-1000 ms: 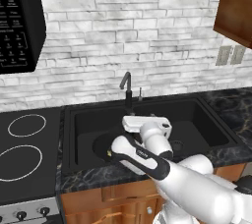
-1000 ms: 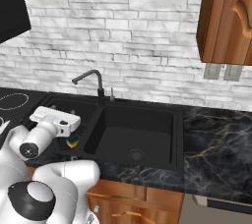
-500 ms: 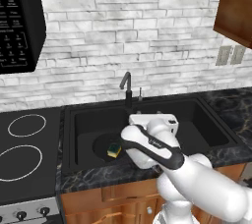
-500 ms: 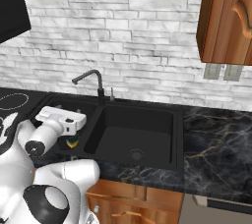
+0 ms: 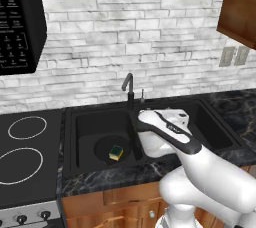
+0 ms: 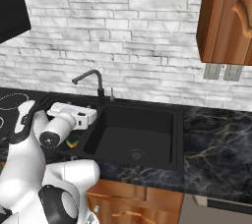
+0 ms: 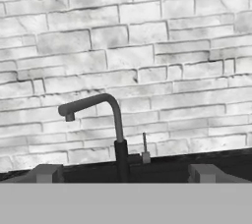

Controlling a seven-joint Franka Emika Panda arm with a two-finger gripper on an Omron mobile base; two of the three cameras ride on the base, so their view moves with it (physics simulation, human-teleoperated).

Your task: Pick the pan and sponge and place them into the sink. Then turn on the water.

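Both task items now lie in the left basin of the sink (image 5: 80, 122): sponge (image 5: 116, 152) resting on the pan (image 5: 105, 148). Over the last second the arm swung up and right, off the basin, hand levelling toward the faucet (image 7: 116, 120) and its small lever (image 7: 145, 153). Gripper (image 7: 125, 174) jaws wide apart, holding nothing. No water running. Placement looks finished; the tap is what remains.

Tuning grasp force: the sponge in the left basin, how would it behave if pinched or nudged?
The sponge looks small and blocky, so probably light and easy to shift. Its yellow body under a green layer suggests soft foam that would likely squash between fingers. It lies flat in the pan, so it is unlikely to roll, though it may slide.
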